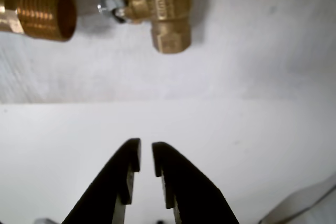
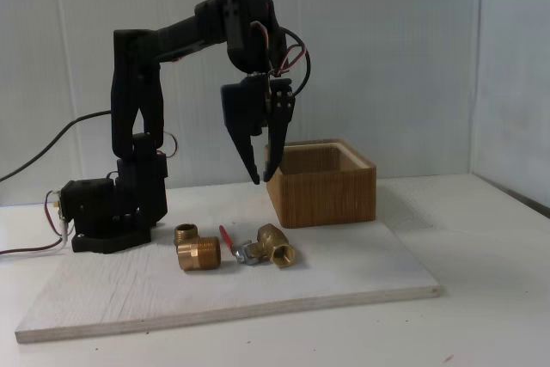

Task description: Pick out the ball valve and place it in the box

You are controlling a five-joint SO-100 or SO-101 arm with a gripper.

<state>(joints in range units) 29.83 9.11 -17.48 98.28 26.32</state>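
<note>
Broadly, a flat white board [image 2: 344,285] covers the tabletop [image 2: 490,315]. At its 1 o'clock corner sits the square, ribbed wooden box [image 2: 322,185]. Black tapered fingers [image 1: 146,158] hang above the board, slightly parted, holding nothing. At 6 o'clock below them lie the threaded brass elbow fitting [image 2: 196,249] and the red-levered ball valve [image 2: 268,249].

Soft, even light fills the fixed view, which is reasonably sharp; the white board [image 2: 258,285] casts a thin shadow along its front edge, and the box [image 2: 322,185] throws a faint one to its right. The wrist view is hazier and slightly washed out: the gripper [image 1: 146,157] is dark and soft-edged, and the ball valve [image 1: 163,6] shows blurred brass highlights above a pale shadow.
</note>
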